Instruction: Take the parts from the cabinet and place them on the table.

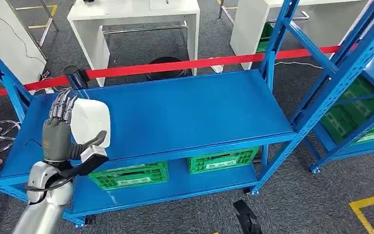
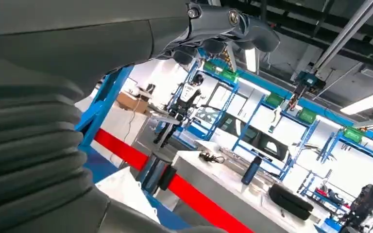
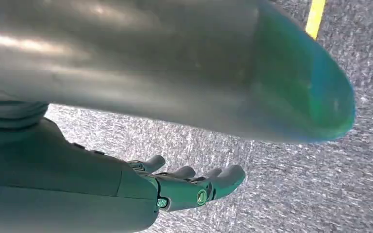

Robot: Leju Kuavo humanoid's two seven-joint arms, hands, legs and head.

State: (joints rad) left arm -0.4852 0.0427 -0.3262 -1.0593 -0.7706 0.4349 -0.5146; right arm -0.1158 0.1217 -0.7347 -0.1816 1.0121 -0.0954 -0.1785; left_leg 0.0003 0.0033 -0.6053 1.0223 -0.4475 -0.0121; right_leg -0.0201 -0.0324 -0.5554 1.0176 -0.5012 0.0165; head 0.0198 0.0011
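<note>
A white, rounded part [image 1: 91, 118] sits at the left end of the blue shelf's top board [image 1: 185, 112]. My left hand [image 1: 61, 131] is open above its left side, fingers stretched out and not gripping it. In the left wrist view the part [image 2: 126, 191] shows as a white corner beside the grey cover, with the dark fingers [image 2: 218, 22] reaching past it. My right hand [image 3: 194, 187] hangs over the grey carpet with its fingers apart and nothing in them.
Red barrier tape [image 1: 175, 66] runs along the back of the shelf. Two green crates [image 1: 131, 175] [image 1: 221, 160] stand on the lower board. A white table [image 1: 136, 19] is behind, a second blue rack [image 1: 355, 97] at the right, and a yellow floor line [image 1: 370, 207].
</note>
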